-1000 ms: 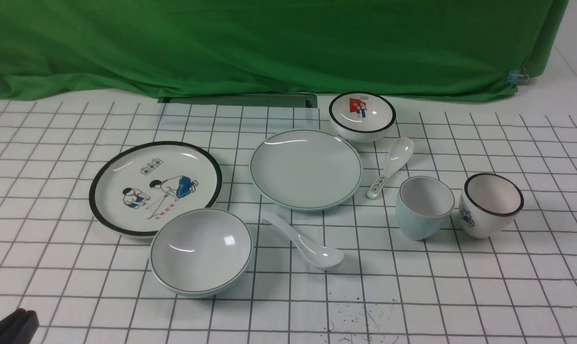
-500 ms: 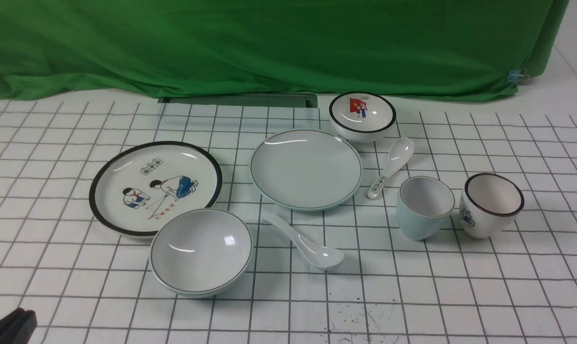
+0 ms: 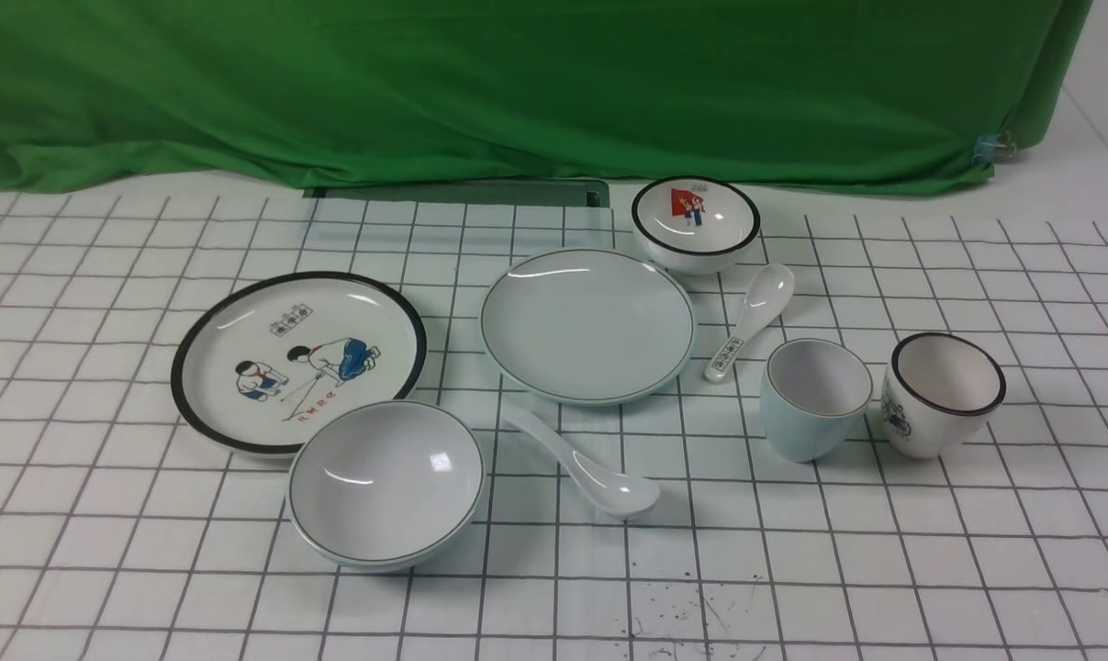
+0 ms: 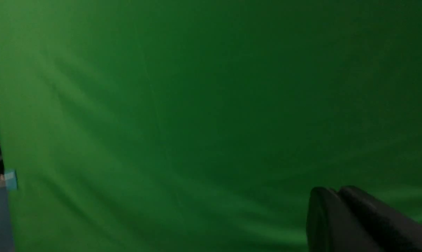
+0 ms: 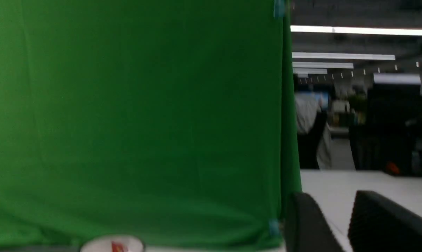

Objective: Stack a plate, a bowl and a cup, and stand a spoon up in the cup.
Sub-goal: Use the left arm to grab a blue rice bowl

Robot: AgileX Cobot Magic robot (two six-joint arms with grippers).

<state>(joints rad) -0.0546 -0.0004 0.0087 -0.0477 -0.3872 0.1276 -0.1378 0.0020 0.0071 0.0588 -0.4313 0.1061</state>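
Left pincer (image 4: 336, 192) clenched, right pincer (image 5: 331, 203) parted and empty: I'd grip the bowl (image 3: 386, 482) by its rim and centre it on the plate (image 3: 588, 324).

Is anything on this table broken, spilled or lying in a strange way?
Nothing is broken or tipped. The only odd thing is a patch of small dark marks on the gridded table cover, near its front edge.

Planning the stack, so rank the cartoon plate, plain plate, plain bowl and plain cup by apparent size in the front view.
1. cartoon plate
2. plain plate and plain bowl: alike; the latter is nearer the camera, so unranked
3. plain cup
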